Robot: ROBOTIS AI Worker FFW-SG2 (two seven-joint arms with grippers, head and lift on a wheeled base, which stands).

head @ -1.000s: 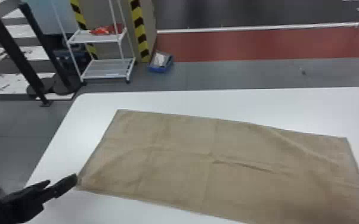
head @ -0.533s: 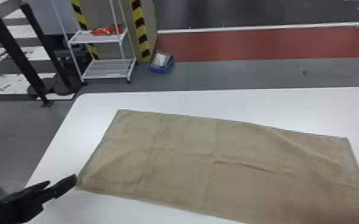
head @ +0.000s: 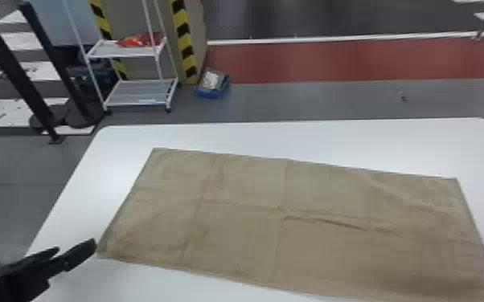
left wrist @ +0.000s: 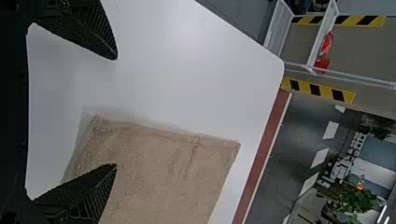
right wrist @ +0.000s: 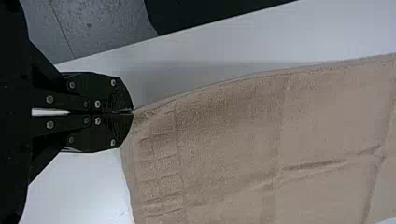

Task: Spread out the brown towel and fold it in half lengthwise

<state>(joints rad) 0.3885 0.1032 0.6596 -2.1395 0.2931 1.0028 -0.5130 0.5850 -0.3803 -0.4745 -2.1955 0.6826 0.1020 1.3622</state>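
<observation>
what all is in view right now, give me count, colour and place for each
brown towel: 1, brown, spread on the table, creased
table: 1, white, under the towel
rack: 1, white, on the floor beyond the table, left
item: 1, red, on the rack's upper shelf
container: 1, blue, on the floor right of the rack
striped bands: 2, yellow and black, behind the rack
posts: 2, black, left of the rack
floor strip: 1, red, beyond the table
plant: at least 1, green, far background
left gripper: 1, black, fingers open, near the towel's near left corner
right gripper: 1, black, fingers shut on the towel's near right corner
</observation>
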